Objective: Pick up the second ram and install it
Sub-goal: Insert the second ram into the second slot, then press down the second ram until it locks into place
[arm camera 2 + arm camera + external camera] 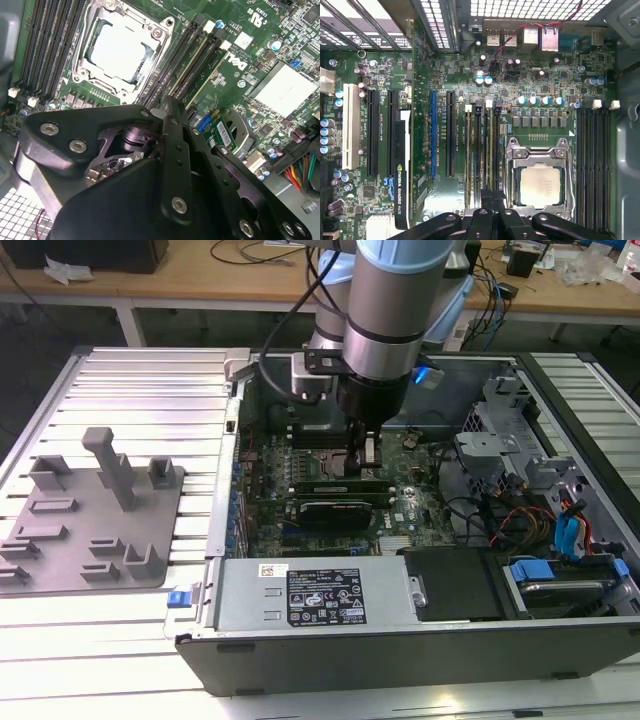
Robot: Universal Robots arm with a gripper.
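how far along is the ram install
Pickup looks done: the grey holder plate carries no ram. In hand: the gripper is down inside the case over the slots beside the CPU socket, where thin ram boards stand. Whether the second ram is fully seated cannot be told.

We see bright, even overhead light with white glare on the table (pixel 120 680) edge and the CPU socket (pixel 122 50), deep shadow inside the computer case (pixel 560 650), and the gripper (pixel 170 165) blurred up close.
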